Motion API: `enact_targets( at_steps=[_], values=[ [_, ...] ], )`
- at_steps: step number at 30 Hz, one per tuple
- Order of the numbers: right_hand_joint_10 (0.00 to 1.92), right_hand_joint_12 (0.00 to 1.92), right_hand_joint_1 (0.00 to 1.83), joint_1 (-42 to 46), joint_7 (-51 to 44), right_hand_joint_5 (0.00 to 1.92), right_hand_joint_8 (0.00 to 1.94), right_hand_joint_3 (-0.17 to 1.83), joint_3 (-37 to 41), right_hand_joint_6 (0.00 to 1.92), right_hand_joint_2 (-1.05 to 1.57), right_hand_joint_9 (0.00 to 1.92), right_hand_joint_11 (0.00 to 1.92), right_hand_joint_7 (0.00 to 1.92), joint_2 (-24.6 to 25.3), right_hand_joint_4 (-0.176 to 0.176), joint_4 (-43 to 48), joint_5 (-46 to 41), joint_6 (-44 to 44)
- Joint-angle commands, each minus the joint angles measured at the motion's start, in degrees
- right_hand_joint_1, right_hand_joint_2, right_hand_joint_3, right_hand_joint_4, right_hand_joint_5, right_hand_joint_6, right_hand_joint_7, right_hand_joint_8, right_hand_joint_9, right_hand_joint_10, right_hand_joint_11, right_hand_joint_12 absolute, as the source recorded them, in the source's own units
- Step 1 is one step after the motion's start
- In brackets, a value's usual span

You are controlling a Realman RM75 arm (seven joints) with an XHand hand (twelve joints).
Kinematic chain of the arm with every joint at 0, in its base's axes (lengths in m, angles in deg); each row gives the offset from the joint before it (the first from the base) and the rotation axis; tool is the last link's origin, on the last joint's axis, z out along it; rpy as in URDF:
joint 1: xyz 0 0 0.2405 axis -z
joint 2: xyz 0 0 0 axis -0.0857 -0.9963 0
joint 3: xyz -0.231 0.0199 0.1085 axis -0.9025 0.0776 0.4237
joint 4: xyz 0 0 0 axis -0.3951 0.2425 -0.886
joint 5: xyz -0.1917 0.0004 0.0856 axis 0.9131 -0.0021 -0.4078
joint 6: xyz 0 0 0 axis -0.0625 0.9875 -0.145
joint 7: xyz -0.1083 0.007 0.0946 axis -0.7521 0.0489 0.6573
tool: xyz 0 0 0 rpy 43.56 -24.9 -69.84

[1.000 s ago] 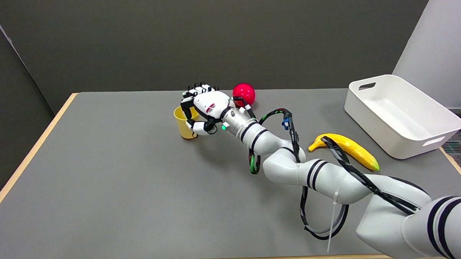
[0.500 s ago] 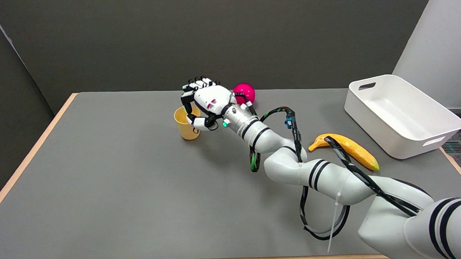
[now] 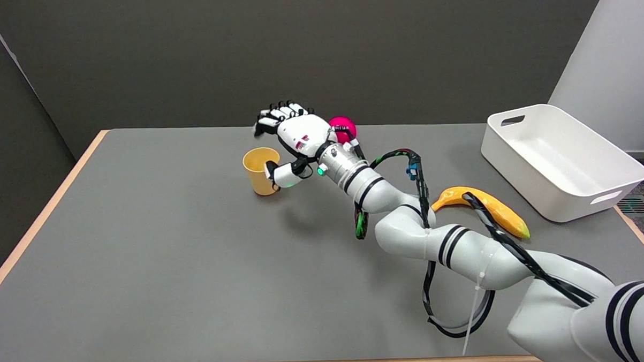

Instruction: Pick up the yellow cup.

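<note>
Yellow cup [image 3: 259,171] stands upright on the grey table [image 3: 142,251], upper centre of the frame. Right hand [image 3: 294,142] sits just right of it, fingers [image 3: 277,115] spread wide above the rim, holding nothing, thumb at the cup's side. Pink ball [image 3: 344,127] peeks behind the wrist; banana [image 3: 494,210] and white bin [image 3: 562,159] lie right

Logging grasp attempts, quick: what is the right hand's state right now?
Right hand: open, holding nothing; its fingers are raised clear of the yellow cup, the thumb beside the cup's wall; contact cannot be told.
</note>
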Motion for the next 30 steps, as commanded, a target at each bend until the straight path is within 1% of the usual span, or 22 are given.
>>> enact_targets(
  at_steps=[1, 6, 10, 11, 13, 17, 18, 19, 20, 28, 30],
  values=[
    [0.37, 0.94, 0.61, 1.73, -0.85, 0.17, 0.18, 0.98, -0.19, 0.50, 0.57, 0.01, 0.00, 0.06, -0.82, 0.082, 3.75, -0.06, -0.91],
    [0.30, 0.92, 0.57, 1.81, -0.85, 0.14, 0.15, 0.96, -1.07, 0.47, 0.55, 0.00, 0.00, 0.04, -0.82, 0.079, 3.62, -0.06, -0.91],
    [0.29, 0.91, 0.58, 1.81, -0.85, 0.14, 0.15, 0.96, -1.40, 0.47, 0.55, 0.00, 0.00, 0.03, -0.82, 0.078, 3.05, -0.06, -0.96],
    [0.28, 0.90, 0.59, 1.81, -0.85, 0.14, 0.14, 0.96, -1.53, 0.48, 0.55, 0.00, 0.00, 0.03, -0.77, 0.078, 2.76, -0.06, -0.99],
    [0.21, 0.83, 0.77, 1.67, -0.85, 0.12, 0.06, 0.97, -1.94, 0.54, 0.52, 0.00, 0.01, 0.04, -0.61, 0.077, 1.56, -0.06, -1.34],
    [0.19, 0.82, 0.78, 0.73, -0.85, 0.13, 0.06, 0.97, -3.18, 0.55, 0.52, 0.00, 0.00, 0.05, 0.05, 0.078, -2.31, -3.26, -1.39],
    [0.21, 0.83, 0.74, 0.47, -0.85, 0.14, 0.08, 0.97, -3.50, 0.54, 0.54, 0.00, 0.00, 0.04, 0.19, 0.079, -3.14, -4.02, -1.35],
    [0.24, 0.86, 0.63, 0.06, -0.85, 0.17, 0.13, 0.96, -3.81, 0.51, 0.56, 0.00, 0.00, 0.02, 0.32, 0.081, -4.12, -4.58, -1.26],
    [0.24, 0.85, 0.61, -0.34, -0.85, 0.18, 0.15, 0.96, -3.96, 0.50, 0.58, 0.00, 0.00, 0.01, 0.47, 0.082, -4.97, -5.05, -1.19],
    [0.16, 0.76, 0.64, -1.84, -0.85, 0.19, 0.13, 0.95, -4.08, 0.49, 0.60, 0.00, 0.00, 0.00, 1.21, 0.085, -9.31, -5.49, -1.39],
    [0.15, 0.73, 0.64, -1.87, -0.85, 0.22, 0.12, 0.91, -4.08, 0.44, 0.64, 0.00, 0.00, 0.00, 1.39, 0.082, -10.00, -5.49, -1.39]
  ],
)
